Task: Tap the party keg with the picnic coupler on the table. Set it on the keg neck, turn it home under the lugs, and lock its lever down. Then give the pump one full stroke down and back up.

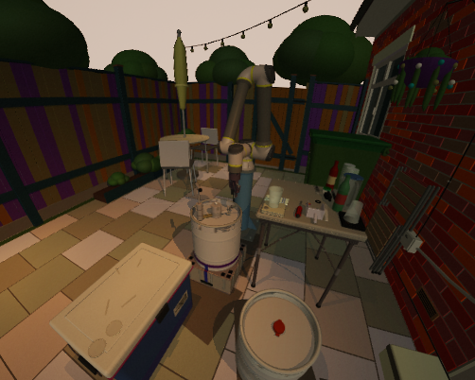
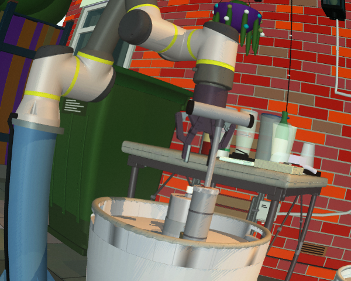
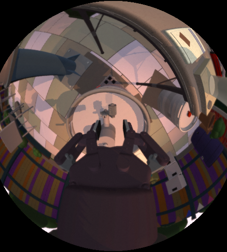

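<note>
The picnic coupler (image 2: 177, 213) sits upright on the neck at the centre of the party keg (image 1: 216, 234). Its pump cylinder (image 2: 200, 211) stands beside it, with a thin rod rising to a T-handle (image 2: 219, 114). The handle is raised. My gripper (image 2: 200, 157) hangs behind the handle, beyond the keg toward the table. It is open and empty. From the wrist camera my gripper (image 3: 111, 128) looks down on the keg top, with the coupler (image 3: 106, 118) and pump top (image 3: 112, 110) ahead of the fingertips.
The folding table (image 1: 310, 215) stands close beside the keg, with cups, bottles and a tray on it. A green bin (image 2: 109, 136) is behind it. A second keg (image 1: 278, 333) and a cooler (image 1: 126, 302) lie on the patio in front.
</note>
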`<action>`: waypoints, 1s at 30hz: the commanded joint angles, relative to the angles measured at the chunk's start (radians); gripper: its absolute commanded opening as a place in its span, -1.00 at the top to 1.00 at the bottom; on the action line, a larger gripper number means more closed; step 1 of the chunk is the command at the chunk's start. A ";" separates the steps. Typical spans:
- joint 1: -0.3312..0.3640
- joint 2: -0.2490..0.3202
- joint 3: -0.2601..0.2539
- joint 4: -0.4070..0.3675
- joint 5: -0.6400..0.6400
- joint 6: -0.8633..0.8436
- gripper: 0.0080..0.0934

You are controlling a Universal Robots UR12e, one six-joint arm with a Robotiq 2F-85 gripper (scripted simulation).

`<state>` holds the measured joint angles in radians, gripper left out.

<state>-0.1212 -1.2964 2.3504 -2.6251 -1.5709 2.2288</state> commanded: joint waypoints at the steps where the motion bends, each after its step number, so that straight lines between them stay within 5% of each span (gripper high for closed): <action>1: 0.000 0.000 -0.001 0.000 0.000 0.000 -0.05; 30: 0.001 0.030 0.005 -0.036 0.000 0.000 -0.05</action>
<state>-0.1205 -1.2658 2.3562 -2.6613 -1.5708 2.2293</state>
